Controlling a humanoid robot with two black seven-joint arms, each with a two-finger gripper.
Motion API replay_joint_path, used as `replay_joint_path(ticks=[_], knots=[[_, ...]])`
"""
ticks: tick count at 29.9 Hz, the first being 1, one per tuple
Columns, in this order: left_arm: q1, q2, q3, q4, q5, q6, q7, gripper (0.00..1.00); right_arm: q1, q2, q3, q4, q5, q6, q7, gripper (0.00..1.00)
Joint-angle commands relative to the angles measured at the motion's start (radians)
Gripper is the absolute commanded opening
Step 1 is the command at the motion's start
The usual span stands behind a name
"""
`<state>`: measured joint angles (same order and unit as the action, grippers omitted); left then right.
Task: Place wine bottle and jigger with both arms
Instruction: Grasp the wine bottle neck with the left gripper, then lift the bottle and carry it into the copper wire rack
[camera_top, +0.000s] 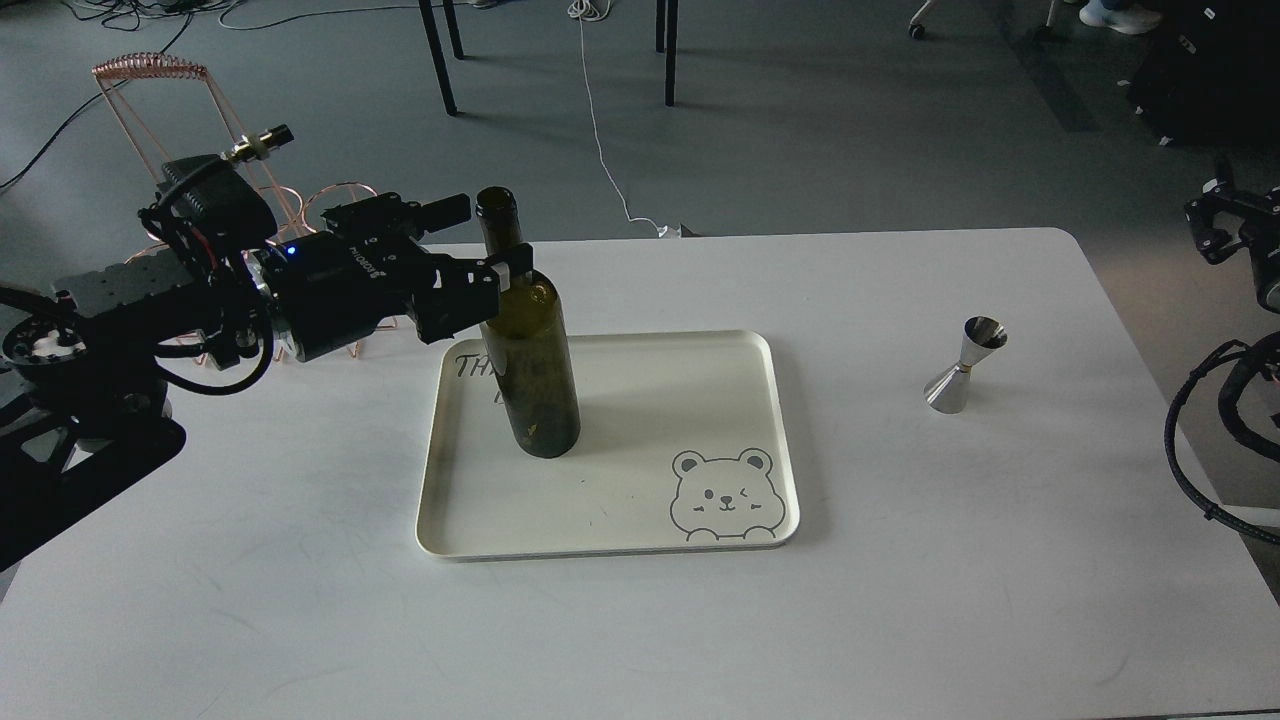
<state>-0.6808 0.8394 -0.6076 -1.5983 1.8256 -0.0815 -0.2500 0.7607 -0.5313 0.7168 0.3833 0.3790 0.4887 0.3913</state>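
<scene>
While the near half of the white tabletop (640, 620) sits bare, a cream tray (760, 440) lies at its middle, long side left to right. Cartoon bear face (723, 497) printed in the tray's near right corner. Dark handwriting at the far left corner reads "TH…", the rest hidden behind the bottle.

Wine bottle (535, 380): dark olive glass, no label, upright on the tray's left half, base on the tray floor.

Left pincer (508, 272) comes in level from the left, fingers open around the bottle's neck. Blue LED lit on the wrist body; white lettering there too small to read.

Jigger (966, 364): steel, thin gold waist band, upright on the tabletop, well to the right of the tray, touching nothing.

Right arm (1235, 330) shows only at the right frame edge, off the tabletop, well apart from the jigger. Right pincer too dark and cropped; can't tell how its jaws stand.

Copper wire rack (190, 110) stands behind the left arm at the far left. Beyond: grey floor, black chair legs, a white cable.
</scene>
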Motion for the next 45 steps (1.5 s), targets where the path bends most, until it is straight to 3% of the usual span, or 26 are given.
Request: replay_joint_path(ticks=[1, 6, 12, 20, 28, 33, 39, 45], knots=[[0.000, -0.014, 0.000, 0.000, 0.001, -0.001, 0.000, 0.86, 0.000, 0.001, 0.000, -0.015, -0.002, 0.000, -0.006, 0.99], [0.001, -0.017, 0.002, 0.001, 0.003, -0.001, 0.001, 0.73, 0.000, 0.001, 0.000, -0.027, -0.002, 0.000, -0.006, 0.99], [0.000, -0.013, 0.005, 0.001, 0.004, -0.003, -0.003, 0.45, 0.006, 0.001, 0.000, -0.029, -0.002, 0.000, -0.006, 0.99], [-0.002, -0.008, 0.003, 0.000, 0.001, -0.001, -0.003, 0.27, 0.009, 0.001, 0.000, -0.029, -0.002, 0.000, -0.006, 0.99], [-0.046, 0.018, -0.047, -0.003, -0.012, -0.006, -0.009, 0.21, 0.017, -0.001, -0.002, -0.041, -0.003, 0.000, -0.006, 0.99], [-0.166, 0.110, -0.049, 0.008, -0.104, -0.015, -0.009, 0.20, 0.020, -0.001, -0.002, -0.044, -0.003, 0.000, -0.006, 0.99], [-0.295, 0.207, -0.037, 0.121, -0.140, -0.122, -0.043, 0.21, 0.020, -0.001, -0.003, -0.044, -0.003, 0.000, -0.006, 0.99], [-0.350, 0.225, -0.034, 0.294, -0.124, -0.129, -0.091, 0.20, 0.029, -0.001, -0.005, -0.044, -0.003, 0.000, -0.006, 0.99]])
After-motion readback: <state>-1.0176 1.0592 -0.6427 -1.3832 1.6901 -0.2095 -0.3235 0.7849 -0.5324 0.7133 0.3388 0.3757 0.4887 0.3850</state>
